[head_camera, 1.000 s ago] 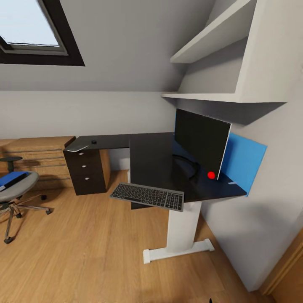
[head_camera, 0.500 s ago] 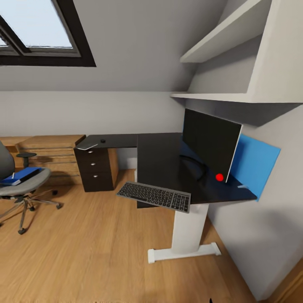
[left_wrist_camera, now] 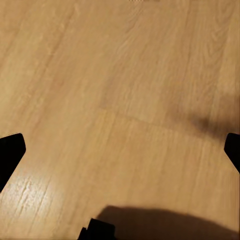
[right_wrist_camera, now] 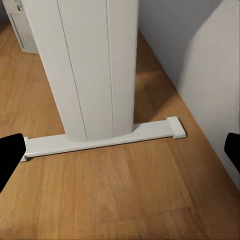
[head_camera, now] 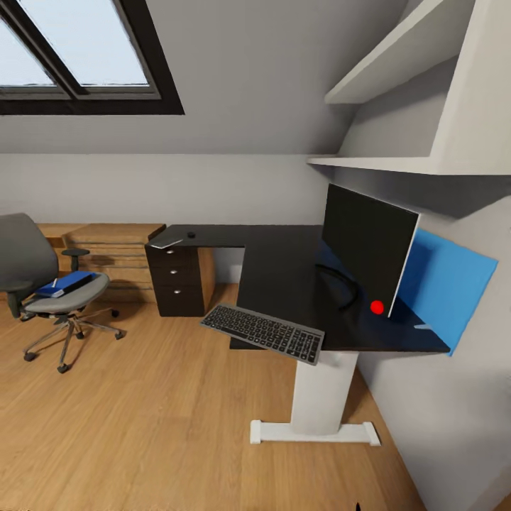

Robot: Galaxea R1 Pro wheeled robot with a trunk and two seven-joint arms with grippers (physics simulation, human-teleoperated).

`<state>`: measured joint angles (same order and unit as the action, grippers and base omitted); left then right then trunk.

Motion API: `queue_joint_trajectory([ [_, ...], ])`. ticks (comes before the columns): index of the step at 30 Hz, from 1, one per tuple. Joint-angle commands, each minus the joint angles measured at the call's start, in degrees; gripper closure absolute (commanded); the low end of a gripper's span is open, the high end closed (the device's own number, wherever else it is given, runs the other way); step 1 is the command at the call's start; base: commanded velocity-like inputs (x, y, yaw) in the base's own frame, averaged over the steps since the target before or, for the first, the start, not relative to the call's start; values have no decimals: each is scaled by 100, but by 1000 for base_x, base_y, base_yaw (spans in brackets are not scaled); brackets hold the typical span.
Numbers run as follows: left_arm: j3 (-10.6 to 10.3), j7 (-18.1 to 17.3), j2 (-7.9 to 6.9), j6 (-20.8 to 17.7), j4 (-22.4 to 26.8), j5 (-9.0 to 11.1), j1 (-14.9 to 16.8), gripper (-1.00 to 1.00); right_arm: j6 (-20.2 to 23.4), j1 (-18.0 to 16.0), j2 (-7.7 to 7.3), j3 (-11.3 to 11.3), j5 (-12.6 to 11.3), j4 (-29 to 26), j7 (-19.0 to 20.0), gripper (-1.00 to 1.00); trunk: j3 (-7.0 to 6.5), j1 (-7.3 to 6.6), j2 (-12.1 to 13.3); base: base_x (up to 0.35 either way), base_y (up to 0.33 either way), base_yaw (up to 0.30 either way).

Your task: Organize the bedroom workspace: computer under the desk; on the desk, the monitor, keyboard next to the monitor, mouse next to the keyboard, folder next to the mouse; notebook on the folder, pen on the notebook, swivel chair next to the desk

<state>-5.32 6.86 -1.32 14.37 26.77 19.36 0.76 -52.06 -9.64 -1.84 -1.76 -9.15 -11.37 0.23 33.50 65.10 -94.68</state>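
Two grippers, both spread wide and empty: the left gripper (left_wrist_camera: 120,150) hangs over bare wood floor (left_wrist_camera: 125,75), and the right gripper (right_wrist_camera: 120,150) looks at the desk's white pedestal leg (right_wrist_camera: 95,65) and its flat foot bar, its dark fingertips (right_wrist_camera: 10,155) at either edge of the picture with nothing between them.

Compared with a second ago, the whole head view has swung leftward, so this is the camera turning, not the furniture moving. The swivel chair (head_camera: 42,284) now sits fully in view, with the bright blue folder (head_camera: 67,282) lying flat on its grey seat. That probably means the robot is turning toward the chair to fetch the folder, a step not yet done.

The monitor (head_camera: 369,248) stands on the right wing of the black desk (head_camera: 277,262), red dot at its lower corner. The keyboard (head_camera: 264,332) lies tilted at the near desk edge, much of it overhanging. The mouse (head_camera: 191,234) is a small dark blob on the far wing, above the drawer unit (head_camera: 177,280), well apart from the keyboard. Beyond the chair stands a low light-wood cabinet (head_camera: 117,248).
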Motion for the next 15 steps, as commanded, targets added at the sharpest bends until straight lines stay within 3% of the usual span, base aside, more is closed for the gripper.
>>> queue_joint_trajectory([
  [1,-48,44,-7,24,-1,32,4,-100,-8,-3,1,-11,9,2,-13,-100,6,0,-3,0,-86,27],
  [3,-48,44,-8,27,-2,32,4,-100,2,-3,0,-14,1,2,-67,-100,6,0,-3,0,-57,18],
  [4,-48,44,-9,30,-2,32,4,-100,11,-3,0,-12,-5,3,-371,-100,6,0,-3,0,-5,2],
  [7,-48,44,-9,30,-3,32,4,-100,-4,-3,5,-17,-8,-44,-567,-100,6,0,-3,0,-1,0],
  [11,-34,44,-9,41,1,30,4,-100,-11,-3,-8,-18,-8,-69,-606,-100,6,0,-3,0,0,0],
  [14,-20,44,-5,492,-5,46,4,-100,19,-13,-31,-23,-6,-508,-622,-100,6,0,-3,0,0,0],
  [15,-40,44,-1,736,-131,49,4,-100,269,-169,-49,-37,-59,-1297,-678,-100,6,0,-3,0,0,0],
])
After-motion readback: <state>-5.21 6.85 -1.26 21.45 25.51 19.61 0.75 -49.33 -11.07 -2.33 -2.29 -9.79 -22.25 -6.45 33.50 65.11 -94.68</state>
